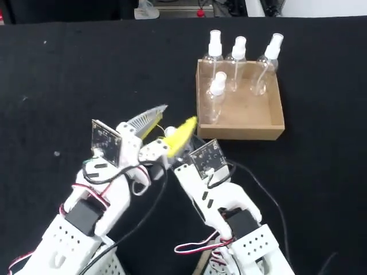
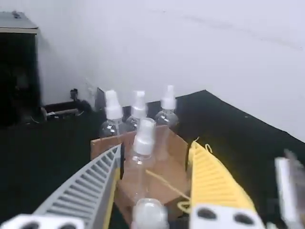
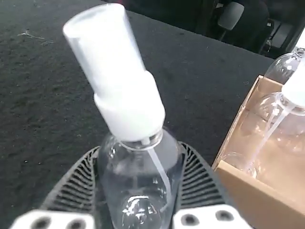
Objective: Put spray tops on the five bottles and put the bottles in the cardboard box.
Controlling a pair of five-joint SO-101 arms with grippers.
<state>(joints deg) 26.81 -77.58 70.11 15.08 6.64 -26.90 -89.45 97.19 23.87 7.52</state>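
Observation:
My right gripper [image 3: 140, 155] is shut on a clear bottle [image 3: 138, 181] with a white spray top [image 3: 119, 90] seated on its neck, held slightly tilted above the black table. My left gripper [image 2: 156, 148] is open, its grey finger [image 2: 86, 191] and yellow finger [image 2: 214, 186] standing either side of that spray top [image 2: 150, 212] without pressing it. From above, both grippers meet just left of the cardboard box [image 1: 241, 133], with the spray top [image 1: 170, 132] beside the yellow finger [image 1: 182, 133]. Several capped bottles [image 1: 217, 94] stand upright in the box.
The box sits at the back right of the black table [image 1: 86, 69]. Open table lies to the left and in front of it. The arms' cables [image 1: 155, 197] trail between the two bases near the front edge.

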